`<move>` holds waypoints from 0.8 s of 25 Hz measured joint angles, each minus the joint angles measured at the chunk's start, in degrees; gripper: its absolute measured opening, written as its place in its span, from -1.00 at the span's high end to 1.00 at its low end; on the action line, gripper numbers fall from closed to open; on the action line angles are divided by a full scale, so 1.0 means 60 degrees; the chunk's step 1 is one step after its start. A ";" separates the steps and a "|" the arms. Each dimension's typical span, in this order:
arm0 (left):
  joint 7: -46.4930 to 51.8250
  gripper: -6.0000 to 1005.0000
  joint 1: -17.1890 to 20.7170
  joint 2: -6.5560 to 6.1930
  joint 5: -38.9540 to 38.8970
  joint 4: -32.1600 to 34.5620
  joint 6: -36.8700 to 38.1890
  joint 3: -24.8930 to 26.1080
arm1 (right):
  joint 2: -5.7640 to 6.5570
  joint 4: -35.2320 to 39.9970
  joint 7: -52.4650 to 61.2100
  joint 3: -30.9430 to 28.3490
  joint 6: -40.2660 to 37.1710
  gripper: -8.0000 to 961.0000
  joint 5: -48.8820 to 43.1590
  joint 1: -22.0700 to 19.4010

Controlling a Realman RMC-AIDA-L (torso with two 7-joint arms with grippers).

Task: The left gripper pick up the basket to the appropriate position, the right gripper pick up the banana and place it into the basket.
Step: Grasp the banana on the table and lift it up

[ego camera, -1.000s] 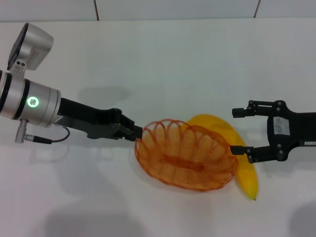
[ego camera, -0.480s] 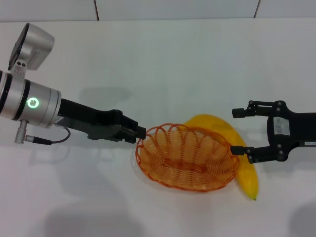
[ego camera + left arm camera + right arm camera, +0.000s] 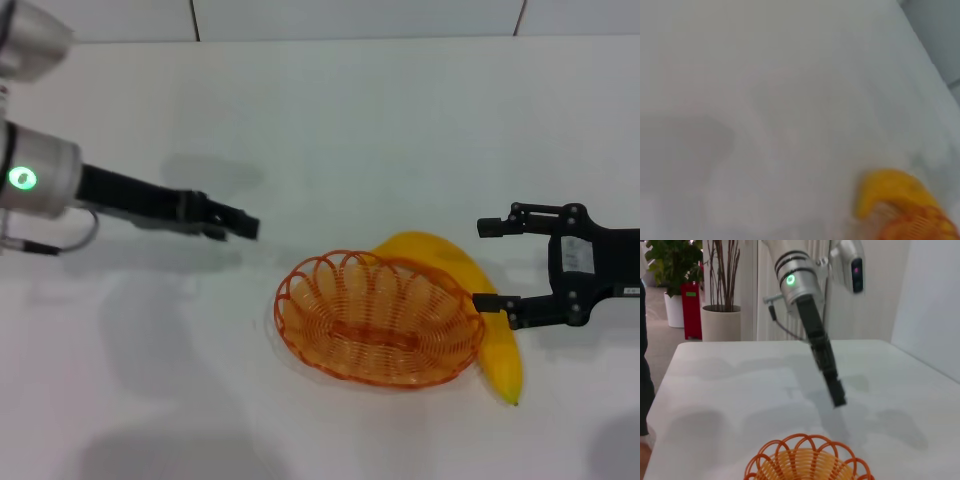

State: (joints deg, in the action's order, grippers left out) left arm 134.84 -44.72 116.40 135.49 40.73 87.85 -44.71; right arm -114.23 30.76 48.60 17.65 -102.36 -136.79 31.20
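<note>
Right gripper [image 3: 487, 264], fingers spread wide and empty, hovers just right of the banana [image 3: 497, 350], which lies against the basket [image 3: 377, 318]'s right rim. Left gripper [image 3: 240, 226], grip unclear, holds nothing. Banana looks firm, smooth, bruisable; grasp mid-body.

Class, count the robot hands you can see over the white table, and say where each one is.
2. The left hand hangs over the table, clear of the basket's rim on the robot's left. The right hand is open beside the banana, which lies against the basket's right side.
</note>
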 joint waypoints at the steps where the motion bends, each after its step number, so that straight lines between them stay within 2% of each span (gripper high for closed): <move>1: -0.0261 0.08 0.0098 -0.0002 0.0043 0.0377 -0.0003 0.0006 | 0.0002 0.0000 0.0000 -0.0007 -0.0001 -0.73 0.0002 -0.0005; 5: -0.2081 0.02 0.0358 -0.0075 0.0200 0.1527 -0.0053 0.0070 | 0.0016 0.0000 0.0000 -0.0082 0.0020 -0.73 0.0006 -0.0011; 8: -0.3855 -0.43 0.0435 -0.0027 0.0237 0.1789 -0.0023 0.0074 | 0.0038 0.0000 0.0000 -0.0144 0.0033 -0.73 0.0007 -0.0022; 13: -0.5485 -0.63 0.0645 -0.0001 0.0389 0.1622 0.0264 -0.0199 | 0.0038 0.0000 0.0000 -0.0397 -0.0019 -0.73 0.0006 -0.0009; 16: -0.6513 -0.63 0.1004 0.0047 0.0195 0.1612 0.0388 -0.0234 | 0.0043 0.0000 0.0000 -0.0598 -0.0046 -0.73 0.0010 -0.0006; 20: -0.7026 -0.63 0.1349 0.0069 -0.0293 0.1612 0.0357 -0.0190 | 0.0043 0.0000 0.0000 -0.0651 -0.0077 -0.73 0.0193 -0.0022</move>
State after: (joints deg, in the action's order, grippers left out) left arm 92.68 -36.63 116.81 133.73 50.40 89.99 -45.85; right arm -113.98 30.76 48.60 13.74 -102.83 -135.63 31.07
